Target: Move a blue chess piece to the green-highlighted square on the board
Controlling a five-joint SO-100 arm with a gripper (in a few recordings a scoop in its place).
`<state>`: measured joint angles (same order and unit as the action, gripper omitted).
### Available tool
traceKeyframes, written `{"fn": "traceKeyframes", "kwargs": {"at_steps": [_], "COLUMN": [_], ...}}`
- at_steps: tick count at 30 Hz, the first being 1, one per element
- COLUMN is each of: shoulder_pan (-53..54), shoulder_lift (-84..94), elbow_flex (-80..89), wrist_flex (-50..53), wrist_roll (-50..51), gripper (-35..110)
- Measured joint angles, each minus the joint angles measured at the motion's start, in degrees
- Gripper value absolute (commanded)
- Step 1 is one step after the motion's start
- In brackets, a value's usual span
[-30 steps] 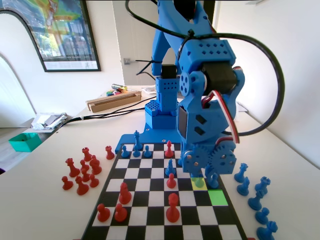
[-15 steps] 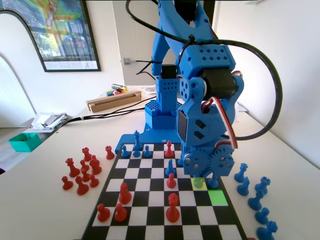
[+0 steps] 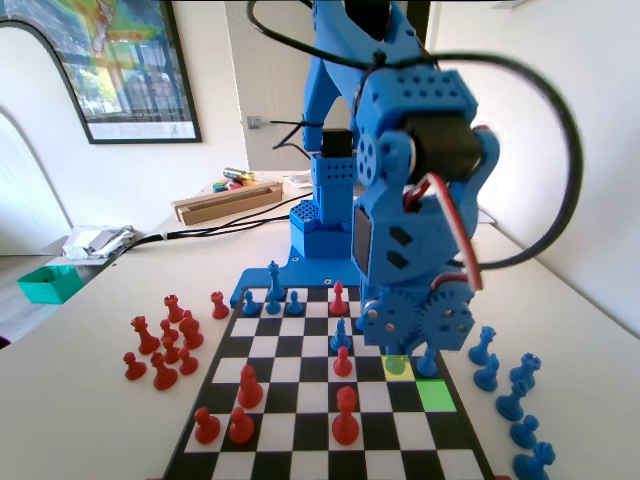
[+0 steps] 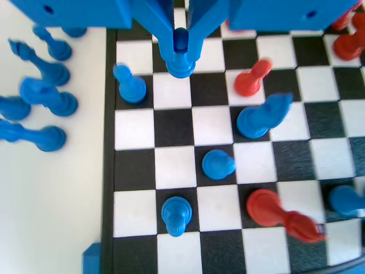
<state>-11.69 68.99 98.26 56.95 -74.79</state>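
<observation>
From the wrist view I see my blue two-finger gripper [image 4: 180, 48] hanging low over the flat black-and-white chequered board [image 4: 177, 165], its jaws drawn in close around the small blue plastic pawn [image 4: 180, 57]. The fingers [image 4: 162, 34] press against the ball head from both sides, with barely any gap left, so I read it as gripped. The pawn's round base shows just beneath the fingertips, over a white square; I cannot tell whether it touches the board. In the fixed view the gripper [image 3: 410, 360] sits over the yellow square [image 3: 398, 366], and the bright lime-green highlighted square [image 3: 436, 394] lies bare just beside it, diagonally nearer the camera and to the right.
</observation>
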Motion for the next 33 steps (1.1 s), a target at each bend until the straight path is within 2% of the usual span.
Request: {"fn": "traceKeyframes", "kwargs": {"at_steps": [7, 13, 33], "shoulder_pan": [0.35, -0.97, -4.83], "shoulder_lift": [0.0, -2.72, -9.23], "elbow_flex": [-10.11, -15.38, -13.8], "wrist_flex": [6.24, 7.21, 2.55], "wrist_roll": [3.08, 6.06, 7.56], "gripper": [1, 1, 1]}}
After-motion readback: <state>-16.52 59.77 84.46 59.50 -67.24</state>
